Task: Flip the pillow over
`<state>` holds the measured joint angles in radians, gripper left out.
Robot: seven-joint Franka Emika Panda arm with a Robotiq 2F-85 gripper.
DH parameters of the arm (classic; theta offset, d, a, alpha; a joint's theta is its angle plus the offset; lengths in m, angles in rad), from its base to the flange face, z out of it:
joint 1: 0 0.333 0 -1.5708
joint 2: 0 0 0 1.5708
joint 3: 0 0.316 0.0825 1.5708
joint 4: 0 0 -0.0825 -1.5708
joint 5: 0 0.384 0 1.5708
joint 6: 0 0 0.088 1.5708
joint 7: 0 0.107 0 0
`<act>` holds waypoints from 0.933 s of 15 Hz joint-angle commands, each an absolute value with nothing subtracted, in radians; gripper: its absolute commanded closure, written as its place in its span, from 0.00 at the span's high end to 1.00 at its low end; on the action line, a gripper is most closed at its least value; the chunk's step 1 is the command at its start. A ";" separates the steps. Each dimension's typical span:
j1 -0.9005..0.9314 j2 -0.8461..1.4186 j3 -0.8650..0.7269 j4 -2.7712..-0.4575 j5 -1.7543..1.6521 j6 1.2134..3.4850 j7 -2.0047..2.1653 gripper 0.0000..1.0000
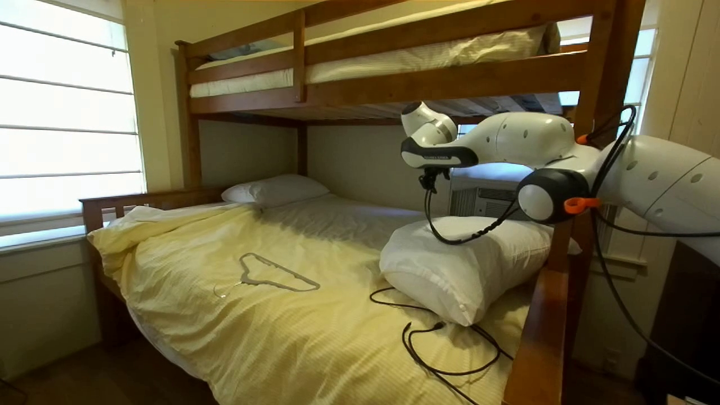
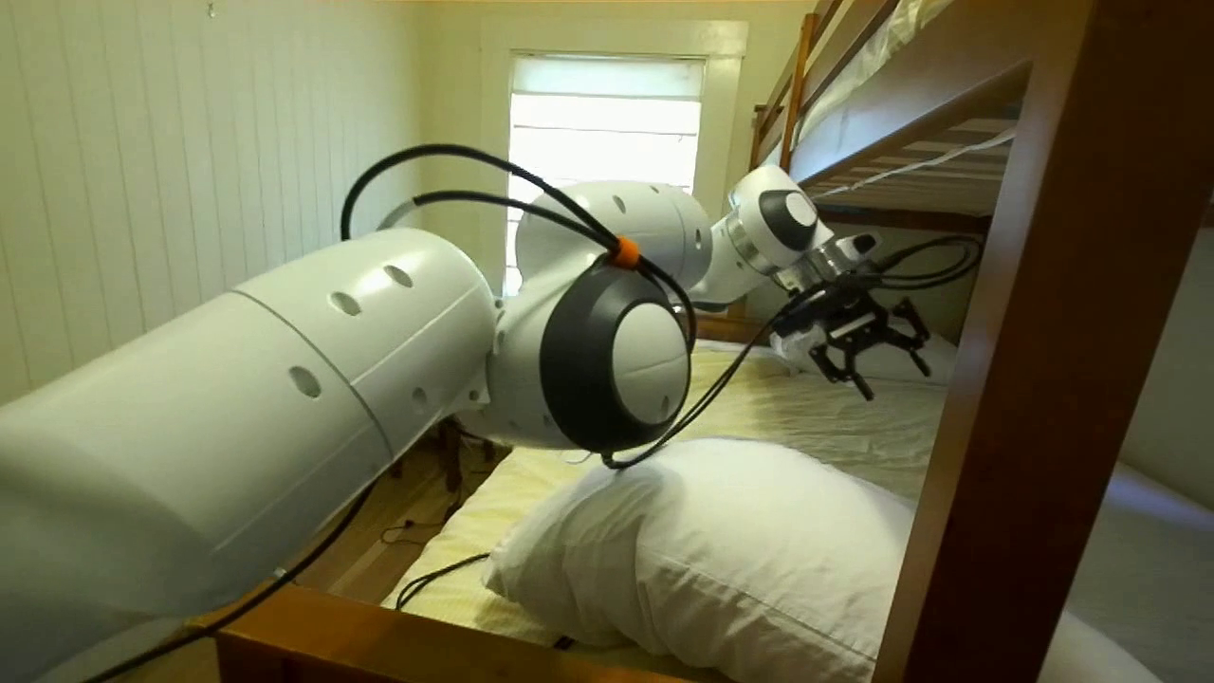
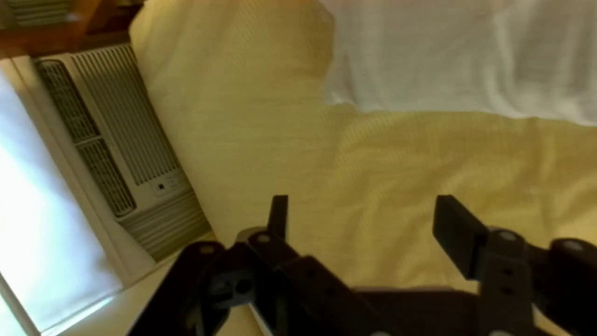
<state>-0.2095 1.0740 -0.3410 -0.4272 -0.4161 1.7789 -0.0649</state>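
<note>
Our gripper stands with its two fingers spread well apart. In the wrist view we see yellow bedsheet between and beyond them. Along the top right lies white fabric with a corner and soft folds; what it belongs to we cannot tell from this view. At the left we make out an air conditioner beside a bright window.

In an exterior view we find the pillow, plump and pale, lying on the bedsheet near a wooden end board, below the arm. Black cable lies in loops just beside its nearest corner. A grey hanger rests flat on the bedsheet, and a white pillow lies at the far end. Our gripper hangs above, small and dark, apart from the pillow.

In an exterior view we see a wooden post hiding part of the pillow. The gripper is tilted and raised over the bedsheet, beyond the pillow and well apart from it, its fingers parted.
</note>
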 commanded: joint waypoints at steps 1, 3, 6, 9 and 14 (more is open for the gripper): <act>-0.138 0.991 -0.250 -0.443 -0.321 1.696 -0.059 1.00; -0.100 0.946 -0.200 -0.447 -0.270 1.639 -0.058 1.00; -0.074 0.872 -0.131 -0.454 -0.196 1.531 -0.074 1.00; -0.077 0.812 -0.074 -0.462 -0.124 1.403 -0.078 1.00; -0.070 0.814 -0.055 -0.448 -0.086 1.367 -0.057 1.00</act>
